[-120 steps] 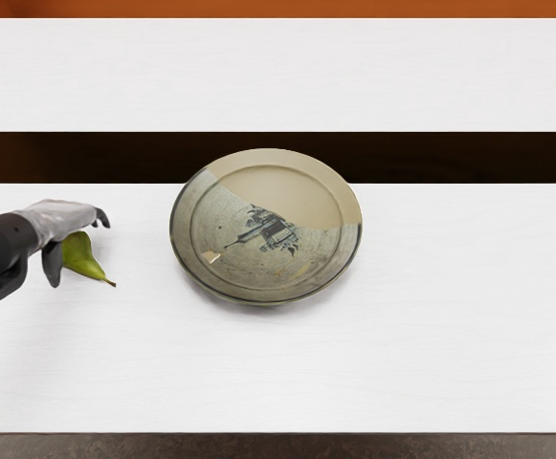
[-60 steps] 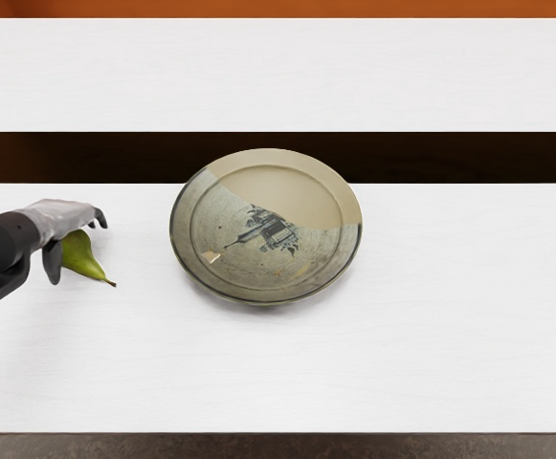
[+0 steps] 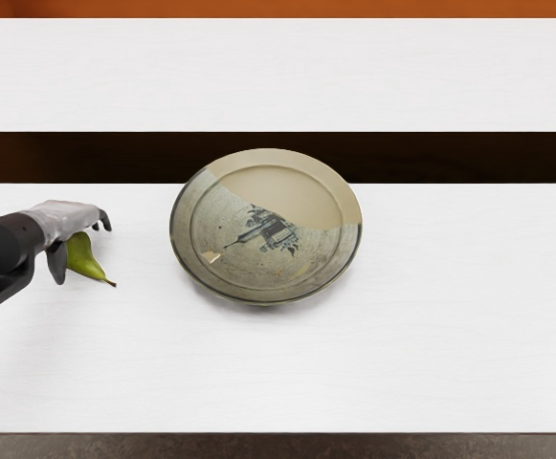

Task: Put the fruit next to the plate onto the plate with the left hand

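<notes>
Pear (image 3: 86, 260) — green, lying on its side on the table (image 3: 402, 344) toward its left, stem pointing right and toward the near edge; broad end partly hidden; plate (image 3: 184, 251) — round, grey-beige, dark central motif, flat at the far edge, near the pear, not touching it.

Grey robot hand (image 3: 67, 222) with dark fingertips, black forearm.

Plate (image 3: 350, 251) sits on the worktop (image 3: 431, 344), about centre left-to-right, hard up by the back edge. Pear (image 3: 87, 261) lies on the worktop left of the plate, near but not touching, stem pointing front-right. Left hand (image 3: 67, 220) enters from the left edge, over the pear's back-left part.
</notes>
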Robot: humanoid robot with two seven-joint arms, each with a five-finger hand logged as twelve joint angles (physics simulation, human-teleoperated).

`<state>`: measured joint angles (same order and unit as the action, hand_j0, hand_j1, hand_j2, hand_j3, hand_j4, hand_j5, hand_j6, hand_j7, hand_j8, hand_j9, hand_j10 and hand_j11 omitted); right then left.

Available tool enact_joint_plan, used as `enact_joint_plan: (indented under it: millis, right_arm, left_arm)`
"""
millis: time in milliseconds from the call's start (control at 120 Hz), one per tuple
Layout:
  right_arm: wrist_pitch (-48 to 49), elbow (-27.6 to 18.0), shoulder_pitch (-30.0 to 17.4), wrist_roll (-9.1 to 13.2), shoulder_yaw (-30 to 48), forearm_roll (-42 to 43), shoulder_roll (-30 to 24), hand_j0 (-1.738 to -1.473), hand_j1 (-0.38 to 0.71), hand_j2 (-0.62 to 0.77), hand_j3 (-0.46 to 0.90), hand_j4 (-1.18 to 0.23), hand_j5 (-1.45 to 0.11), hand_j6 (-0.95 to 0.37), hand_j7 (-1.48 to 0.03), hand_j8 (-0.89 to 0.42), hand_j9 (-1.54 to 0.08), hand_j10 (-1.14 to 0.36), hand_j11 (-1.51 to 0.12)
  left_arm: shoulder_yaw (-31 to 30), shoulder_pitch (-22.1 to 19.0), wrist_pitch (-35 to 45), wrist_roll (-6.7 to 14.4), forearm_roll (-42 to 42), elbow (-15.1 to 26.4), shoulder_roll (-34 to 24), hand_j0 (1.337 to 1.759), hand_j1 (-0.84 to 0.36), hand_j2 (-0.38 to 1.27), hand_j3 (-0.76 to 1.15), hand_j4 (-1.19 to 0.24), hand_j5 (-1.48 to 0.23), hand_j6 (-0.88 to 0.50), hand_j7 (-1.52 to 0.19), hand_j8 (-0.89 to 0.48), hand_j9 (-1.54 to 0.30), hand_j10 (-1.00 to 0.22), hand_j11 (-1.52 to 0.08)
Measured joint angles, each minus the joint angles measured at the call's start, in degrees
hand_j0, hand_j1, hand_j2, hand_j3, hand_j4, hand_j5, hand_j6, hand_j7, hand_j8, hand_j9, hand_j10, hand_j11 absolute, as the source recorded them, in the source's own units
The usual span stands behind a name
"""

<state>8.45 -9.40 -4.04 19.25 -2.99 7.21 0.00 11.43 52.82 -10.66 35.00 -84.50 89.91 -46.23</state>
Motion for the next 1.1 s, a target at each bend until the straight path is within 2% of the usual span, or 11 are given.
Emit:
enact_joint_plan:
  millis: [417, 675, 817, 942, 1058, 1100]
  right_arm:
    - [-0.01, 0.03, 0.08, 0.00, 0.01, 0.00, 0.00, -1.658, -0.35, 0.00, 0.00, 0.00, 0.00, 0.00, 0.00, 0.00, 0.00, 0.00, 0.00]
    - [-0.01, 0.31, 0.10, 0.00, 0.01, 0.01, 0.00, -1.658, -0.35, 0.00, 0.00, 0.00, 0.00, 0.00, 0.00, 0.00, 0.00, 0.00, 0.00]
    - [-0.01, 0.34, 0.15, 0.00, 0.01, 0.00, 0.00, -1.658, -0.35, 0.00, 0.00, 0.00, 0.00, 0.00, 0.00, 0.00, 0.00, 0.00, 0.00]
    - [-0.04, 0.36, 0.16, 0.00, 0.01, 0.00, 0.00, -1.658, -0.35, 0.00, 0.00, 0.00, 0.00, 0.00, 0.00, 0.00, 0.00, 0.00, 0.00]
    - [-0.08, 0.41, 0.17, 0.00, 0.01, 0.00, 0.00, -1.658, -0.35, 0.00, 0.00, 0.00, 0.00, 0.00, 0.00, 0.00, 0.00, 0.00, 0.00]
    - [-0.08, 0.42, 0.17, 0.00, 0.01, 0.00, 0.00, -1.658, -0.35, 0.00, 0.00, 0.00, 0.00, 0.00, 0.00, 0.00, 0.00, 0.00, 0.00]
  left_arm:
    - [-0.60, 0.35, -0.04, 0.00, -0.01, 0.00, 0.00, 1.658, -0.11, 0.08, 0.00, -0.39, -0.51, -0.40, -0.51, -0.40, -0.51, -0.39, -0.51]
    - [-0.91, 0.18, 0.08, -0.01, -0.30, -0.11, -0.05, 1.658, -0.15, 0.10, 0.00, -0.46, -0.53, -0.46, -0.52, -0.38, -0.56, -0.45, -0.56]
    - [-0.93, 0.09, 0.22, -0.12, -0.11, -0.32, 0.01, 1.658, -0.19, 0.11, 0.00, -0.51, -0.56, -0.42, -0.59, -0.41, -0.61, -0.48, -0.60]
    - [-0.94, 0.09, 0.25, -0.17, 0.16, -0.37, -0.07, 1.656, -0.20, 0.09, 0.00, -0.54, -0.62, -0.39, -0.62, -0.37, -0.67, -0.45, -0.66]
    - [-0.96, 0.21, 0.12, -0.11, 0.35, -0.40, -0.24, 1.655, -0.21, 0.11, 0.00, -0.57, -0.71, -0.41, -0.61, -0.33, -0.73, -0.42, -0.73]
    - [-0.97, 0.26, 0.08, -0.09, 0.37, -0.41, -0.32, 1.654, -0.21, 0.11, 0.00, -0.58, -0.73, -0.45, -0.66, -0.32, -0.75, -0.41, -0.76]
